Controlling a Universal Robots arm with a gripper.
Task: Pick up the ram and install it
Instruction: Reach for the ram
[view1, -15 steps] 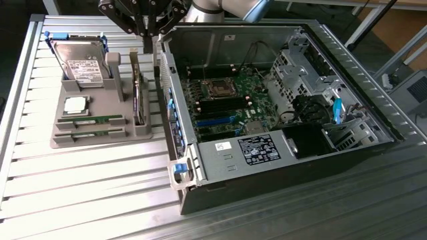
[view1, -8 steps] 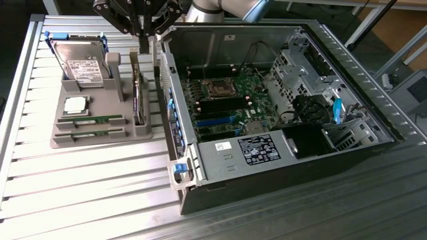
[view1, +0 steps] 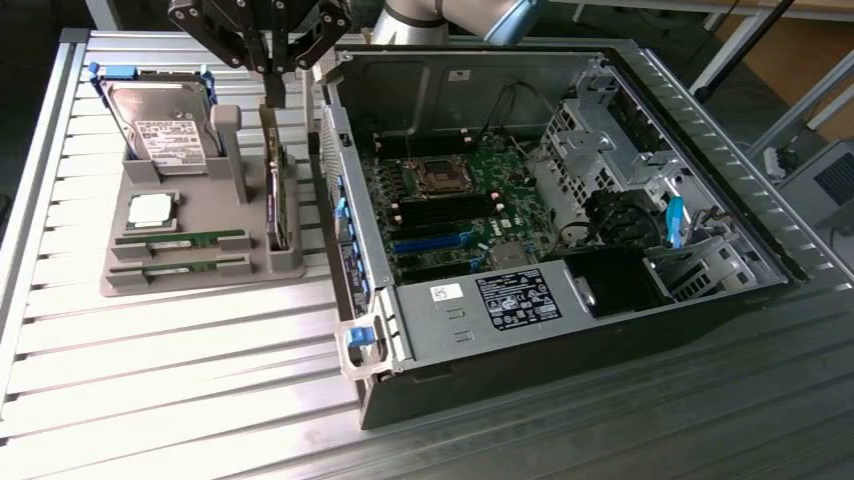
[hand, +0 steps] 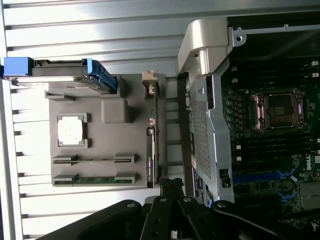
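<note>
Two ram sticks lie flat in the slots of a grey holder (view1: 140, 285) on the exterior view's left: one ram (view1: 180, 241) and a second (view1: 180, 266) in front of it. In the wrist view a green ram (hand: 95, 179) lies in the holder's end slot. My gripper (view1: 274, 98) hangs shut above the holder's far end, over the upright expansion card (view1: 276, 205), with nothing between its fingers. Its tips (hand: 170, 183) are beside the card's edge and well apart from the ram sticks.
The holder also carries a hard drive (view1: 163, 125) in a blue bracket and a silver processor chip (view1: 150, 210). The open computer case (view1: 441, 320) lies on the exterior view's right, with the motherboard (view1: 461, 205) and its processor socket (hand: 277, 107) exposed. Everything rests on a slatted metal table (view1: 160, 380).
</note>
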